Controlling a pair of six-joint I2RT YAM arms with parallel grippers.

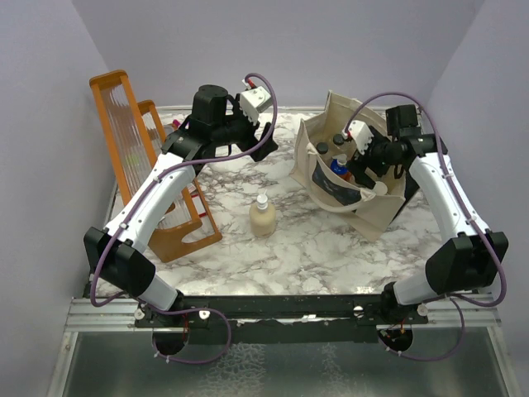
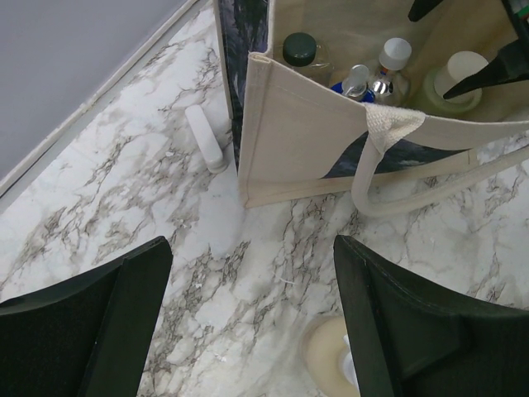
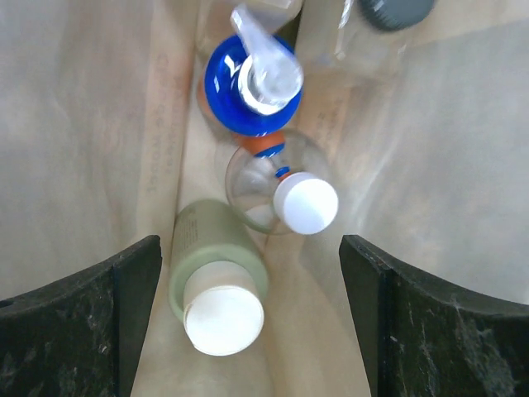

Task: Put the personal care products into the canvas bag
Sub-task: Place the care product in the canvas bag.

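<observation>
The canvas bag [image 1: 376,203] stands open at the right of the table, and its near wall [image 2: 306,136] fills the top of the left wrist view. My right gripper [image 1: 364,168] [image 3: 252,248] hangs open in the bag's mouth, touching nothing. Below it lie an olive-grey bottle with a cream cap [image 3: 216,285], a clear bottle with a white cap [image 3: 285,194], a blue-capped orange bottle [image 3: 248,83] and a dark cap [image 3: 388,10]. A beige pump bottle [image 1: 263,217] [image 2: 329,356] stands on the marble. My left gripper [image 1: 266,142] [image 2: 252,244] is open above the table, with that bottle beside its right finger.
An orange wooden rack [image 1: 132,153] stands at the left, under my left arm. A small white tube [image 2: 205,136] lies on the marble against the bag's left corner. The bag's loop handle [image 2: 430,186] droops over its front. Purple walls close in the back and sides.
</observation>
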